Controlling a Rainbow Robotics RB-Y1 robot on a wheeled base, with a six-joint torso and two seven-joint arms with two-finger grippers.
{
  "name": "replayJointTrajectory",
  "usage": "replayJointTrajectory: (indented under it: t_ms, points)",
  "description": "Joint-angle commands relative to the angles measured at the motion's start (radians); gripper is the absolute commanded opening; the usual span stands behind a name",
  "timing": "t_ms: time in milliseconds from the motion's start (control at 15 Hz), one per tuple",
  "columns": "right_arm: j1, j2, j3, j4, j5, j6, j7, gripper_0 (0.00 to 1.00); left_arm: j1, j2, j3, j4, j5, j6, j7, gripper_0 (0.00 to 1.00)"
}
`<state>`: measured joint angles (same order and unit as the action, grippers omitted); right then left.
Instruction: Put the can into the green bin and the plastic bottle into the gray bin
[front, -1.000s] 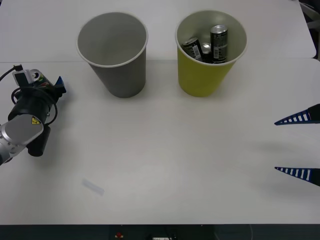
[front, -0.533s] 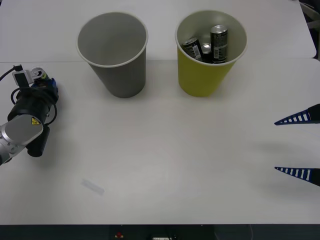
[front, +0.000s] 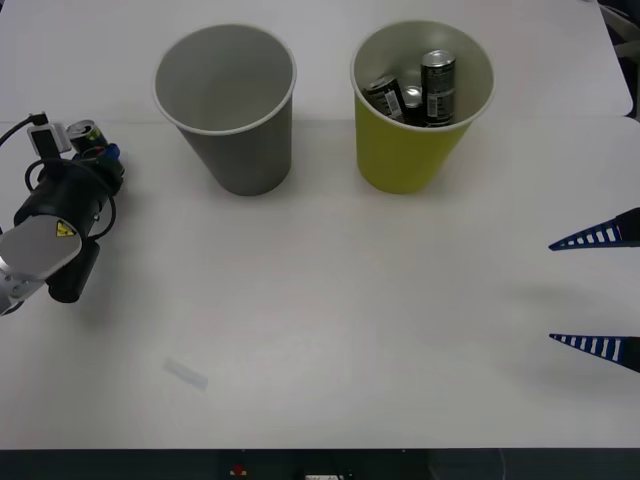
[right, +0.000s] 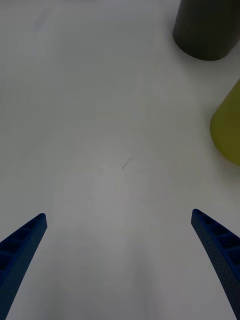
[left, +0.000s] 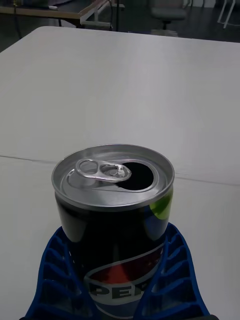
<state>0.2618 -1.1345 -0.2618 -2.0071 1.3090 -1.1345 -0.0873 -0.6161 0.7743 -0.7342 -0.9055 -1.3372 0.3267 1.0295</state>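
While the can (left: 114, 210) stands upright, the left gripper (left: 117, 280) clasps it from both sides, its ribbed blue fingers (left: 55, 272) pressed against the black wall beside the red, white and blue logo. Its silver top is open, the tab lying flat beside the dark mouth. Seen from the front, the can (front: 82, 134) sits at the table's (front: 330, 320) far left, with the left gripper (front: 98, 152) wrapped round it, well apart from the gray bin (front: 226, 105). Whether the can rests on the table or is lifted off it cannot be told. That bin stands upright just beside the green bin (front: 420, 100), which holds several black cans (front: 437, 85) with white barcode labels. At the right edge, the right gripper (front: 598, 291) hovers over the table with its fingers spread wide and nothing between them. Its wrist view shows the same wide gap of the right gripper (right: 120, 260), with the gray bin (right: 207, 27) and green bin (right: 227, 127) farther off.
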Motion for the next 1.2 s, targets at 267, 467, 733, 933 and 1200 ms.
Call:
replayJointTrajectory:
  t_ms: [267,467,733,933,1200]
  points:
    - [0.0,0.0,0.0,0.0,0.0,0.0,0.0,1.0,0.162,0.036,0.289,-0.211,-0.189,-0.235,0.001,0.0]
    - [0.0,0.0,0.0,0.0,0.0,0.0,0.0,1.0,0.282,0.083,0.404,-0.394,-0.218,-0.35,-0.012,0.0]
    - [0.0,0.0,0.0,0.0,0.0,0.0,0.0,1.0,0.411,0.135,0.492,-0.576,-0.218,-0.445,-0.031,0.0]
    - [0.0,0.0,0.0,0.0,0.0,0.0,0.0,1.0,0.546,0.158,0.67,-0.737,-0.215,-0.647,-0.063,0.0]
    - [0.0,0.0,0.0,0.0,0.0,0.0,0.0,1.0,0.673,0.163,0.881,-0.826,-0.014,-0.957,-0.227,0.0]
